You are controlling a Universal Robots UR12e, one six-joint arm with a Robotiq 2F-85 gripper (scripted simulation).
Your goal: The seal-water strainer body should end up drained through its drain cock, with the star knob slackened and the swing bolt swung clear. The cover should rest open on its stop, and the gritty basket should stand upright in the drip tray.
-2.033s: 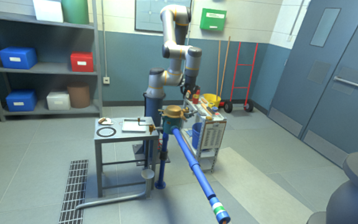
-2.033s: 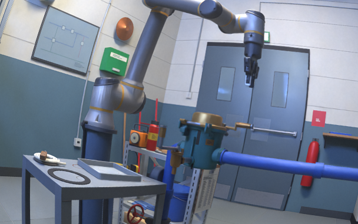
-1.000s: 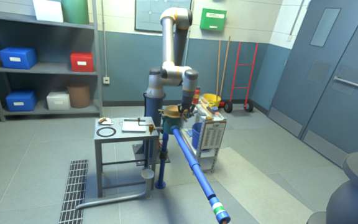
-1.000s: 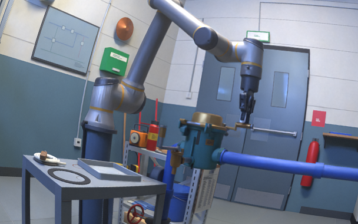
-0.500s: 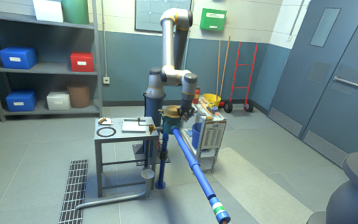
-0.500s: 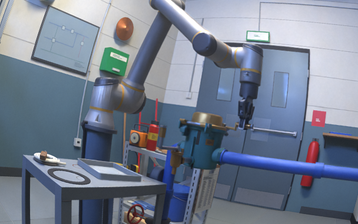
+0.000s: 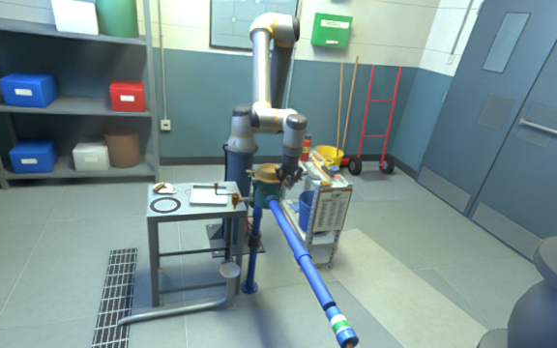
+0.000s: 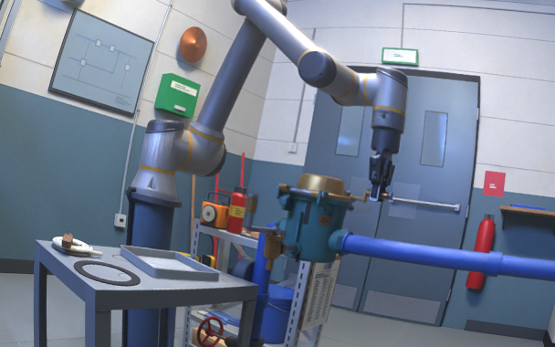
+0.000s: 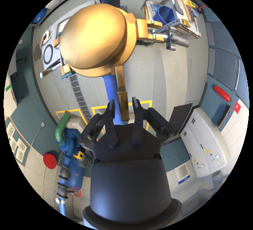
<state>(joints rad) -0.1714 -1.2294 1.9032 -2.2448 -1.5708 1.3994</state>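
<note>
The teal strainer body (image 8: pixel 314 223) stands on its blue pipe beside the grey table, with the brass domed cover (image 9: pixel 96 38) lying closed on top. A brass lifting handle (image 9: pixel 122 94) juts out from the cover's rim toward me. My gripper (image 9: pixel 123 111) hangs straight down over that handle and is open, its fingers on either side of the handle, holding nothing. The swing bolt with its grey star knob (image 9: pixel 172 38) lies out to the side of the cover. The brass drain cock (image 8: pixel 272 246) sits low on the body. The empty drip tray (image 8: pixel 168 262) rests on the table.
The long blue pipe (image 8: pixel 457 262) runs out from the strainer at body height. A black gasket ring (image 8: pixel 107 272) and a white coil (image 8: pixel 75 245) lie on the table. A shelf cart (image 7: pixel 324 203) with tools and a blue bucket stands behind the strainer.
</note>
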